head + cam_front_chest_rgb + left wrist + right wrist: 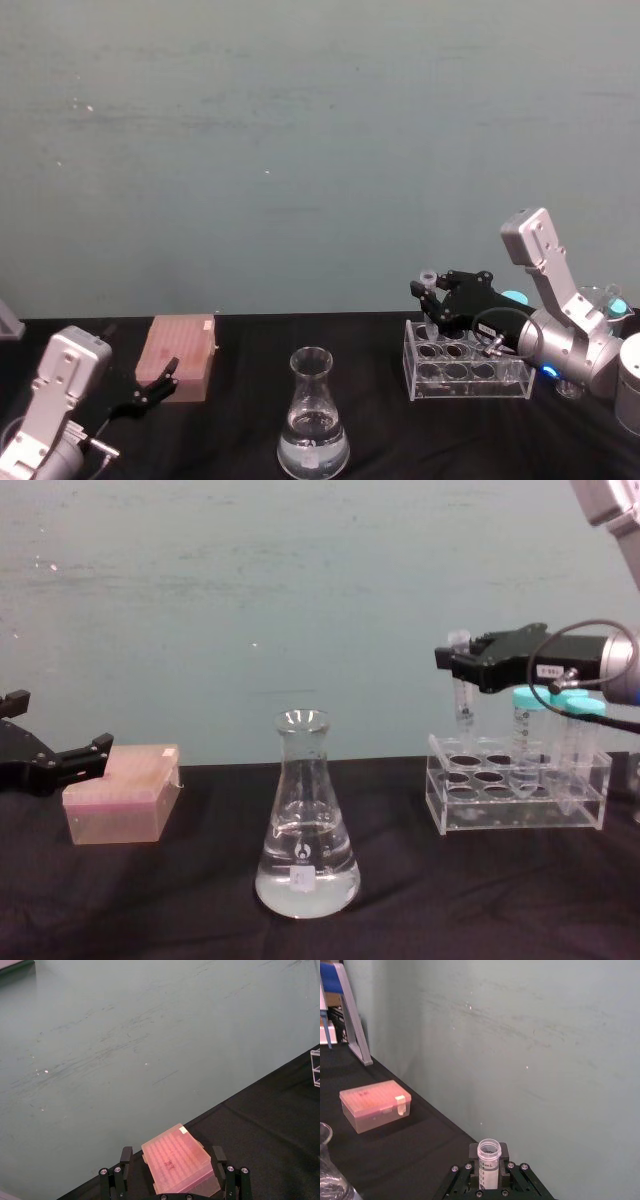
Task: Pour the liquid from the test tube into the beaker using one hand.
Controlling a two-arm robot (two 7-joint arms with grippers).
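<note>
My right gripper [457, 663] is shut on the test tube [462, 698], a slim clear tube held upright by its upper part. The tube's tip hangs at the top of the clear rack [515, 798], over its left end. From the wrist, the test tube [488, 1161] stands between the fingers [471, 1170] with its rim open. How much liquid it holds I cannot tell. The beaker [305, 820], a clear conical flask, stands mid-table to the left of the rack, with clear liquid [306, 888] in its base. My left gripper [165, 378] rests open beside the pink box.
A pink lidded box [178, 357] lies at the left, close to the left gripper. Three teal-capped tubes [527, 735] stand in the rack's right half. A teal wall rises right behind the black table [240, 440]. A blue-and-grey stand [345, 1015] sits far left.
</note>
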